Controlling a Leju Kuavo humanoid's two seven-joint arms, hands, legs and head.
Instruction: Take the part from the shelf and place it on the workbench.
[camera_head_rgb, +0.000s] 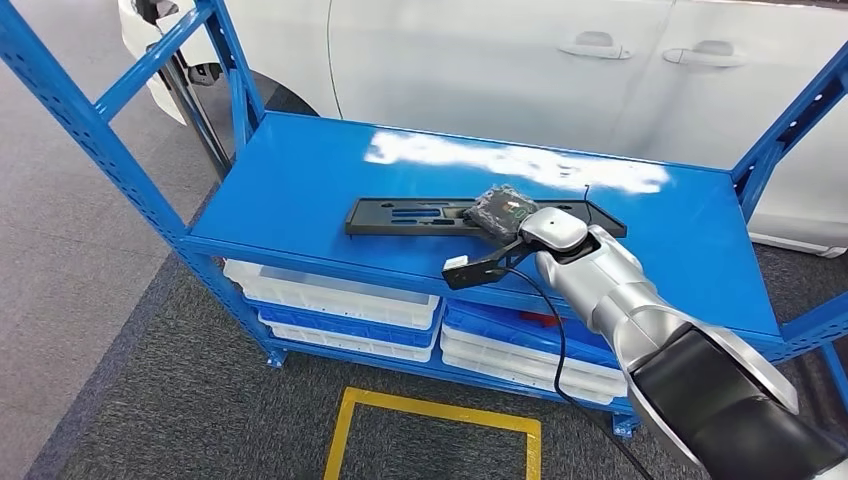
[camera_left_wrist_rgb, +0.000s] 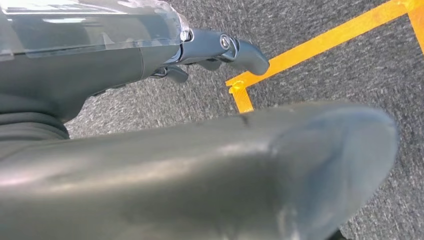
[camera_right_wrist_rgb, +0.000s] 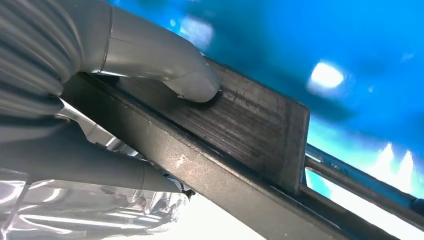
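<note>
We found the part (camera_head_rgb: 440, 215), a long flat black panel, lying on the top deck of the blue shelf (camera_head_rgb: 300, 180), near the deck's front edge. The right hand (camera_head_rgb: 503, 212) was over the part's middle. In the right wrist view the thumb (camera_right_wrist_rgb: 192, 82) pressed on the part's upper face while darker fingers (camera_right_wrist_rgb: 150, 177) curled beneath its edge, so we judged the hand closed on the part, though the head view hid the contact itself.

The left hand (camera_left_wrist_rgb: 215, 52) hung over grey carpet beside the yellow floor tape (camera_left_wrist_rgb: 320, 42); its fingers were apart and it held nothing.

For the step in hand, we judged that the grasp sat near the middle of a long piece. Either end could still droop or drag on the deck, so the lift ought to be straight up and slow, keeping the part level and clear of the shelf's blue uprights before any turn toward the workbench.

Below the deck, white and blue trays (camera_head_rgb: 340, 305) sat stacked on the lower level of the shelf. A red item (camera_head_rgb: 540, 320) showed among the right-hand stack; we could not tell their contents otherwise.
</note>
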